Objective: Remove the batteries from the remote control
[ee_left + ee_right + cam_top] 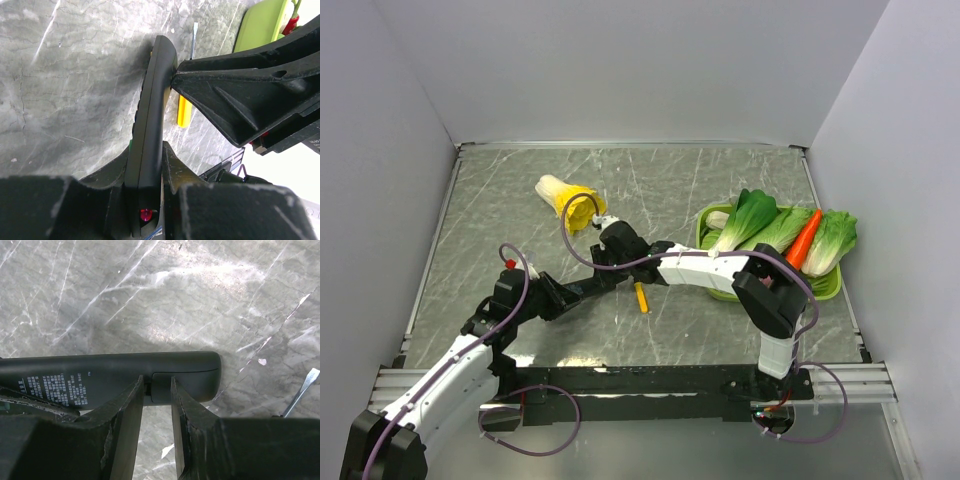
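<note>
**Remote between two grippers**

Over the marble table (500, 190), the left gripper (145, 167) clamps one end of the remote control (156, 90). The right gripper (157, 384) stands narrowly parted at the far end, perhaps pinching the cover (161, 387). A screwdriver (640, 297) lies nearby

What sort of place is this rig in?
Likely a lab test booth, not a home: plain walls box in a marble-pattern table, with a metal mounting rail and toy-like vegetables in a green tray.

Remote control (100, 372) — matt black plastic; table (150, 290) — smooth, veined stone look.
</note>
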Action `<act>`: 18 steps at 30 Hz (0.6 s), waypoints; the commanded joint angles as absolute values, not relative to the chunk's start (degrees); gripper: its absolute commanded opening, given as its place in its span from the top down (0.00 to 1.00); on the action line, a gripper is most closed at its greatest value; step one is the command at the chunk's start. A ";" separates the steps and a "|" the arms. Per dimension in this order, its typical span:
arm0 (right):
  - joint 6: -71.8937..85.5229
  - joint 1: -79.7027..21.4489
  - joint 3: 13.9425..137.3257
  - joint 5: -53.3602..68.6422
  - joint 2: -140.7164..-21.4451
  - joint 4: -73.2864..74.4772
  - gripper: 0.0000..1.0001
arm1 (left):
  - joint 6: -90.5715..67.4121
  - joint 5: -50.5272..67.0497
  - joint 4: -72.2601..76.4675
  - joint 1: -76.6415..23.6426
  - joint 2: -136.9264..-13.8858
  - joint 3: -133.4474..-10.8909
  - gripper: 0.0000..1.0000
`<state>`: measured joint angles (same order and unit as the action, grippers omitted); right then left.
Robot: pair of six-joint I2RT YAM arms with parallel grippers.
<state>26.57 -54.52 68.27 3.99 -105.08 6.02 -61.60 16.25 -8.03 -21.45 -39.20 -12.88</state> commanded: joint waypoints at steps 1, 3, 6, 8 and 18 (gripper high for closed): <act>27.07 -55.81 69.61 4.04 -106.17 8.35 0.64 | -59.85 15.73 -12.57 -21.80 -39.46 -12.66 0.99; 27.07 -56.16 69.70 4.13 -106.35 8.70 0.64 | -59.94 15.65 -12.66 -21.71 -39.55 -12.66 0.99; 27.07 -56.43 70.05 4.04 -106.61 9.49 0.64 | -59.94 15.56 -12.57 -21.71 -39.46 -12.66 0.99; 27.16 -56.60 70.31 4.04 -106.70 9.93 0.64 | -59.85 15.56 -12.57 -21.80 -39.55 -12.74 0.99; 27.07 -57.83 71.81 2.64 -108.28 12.74 0.64 | -59.77 15.73 -12.48 -21.71 -39.90 -12.83 0.99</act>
